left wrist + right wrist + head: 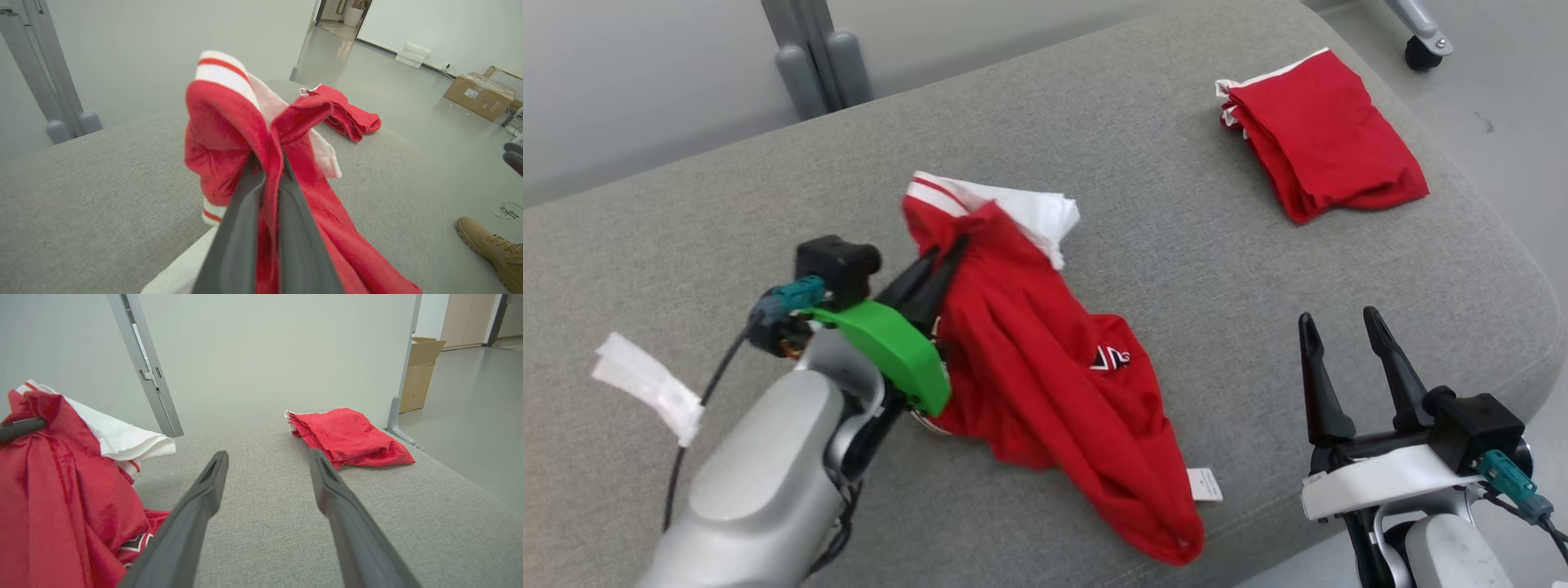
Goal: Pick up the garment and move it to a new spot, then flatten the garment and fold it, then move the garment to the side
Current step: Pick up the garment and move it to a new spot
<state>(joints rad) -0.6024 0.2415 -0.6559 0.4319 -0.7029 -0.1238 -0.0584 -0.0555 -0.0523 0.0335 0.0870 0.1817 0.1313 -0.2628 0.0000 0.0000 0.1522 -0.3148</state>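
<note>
A red garment with white striped trim is bunched up on the grey padded surface. Its upper end is lifted, and its lower end trails toward the front edge. My left gripper is shut on that raised upper fold; in the left wrist view the cloth is pinched between the two dark fingers of the gripper. My right gripper stands open at the front right, apart from the garment, nothing between its fingers. In the right wrist view the gripper points over bare surface, with the garment at the left.
A second red garment lies folded at the far right corner. A strip of white tape is stuck to my left arm's cable. Grey metal posts stand behind. A person's tan boot and a cardboard box are on the floor.
</note>
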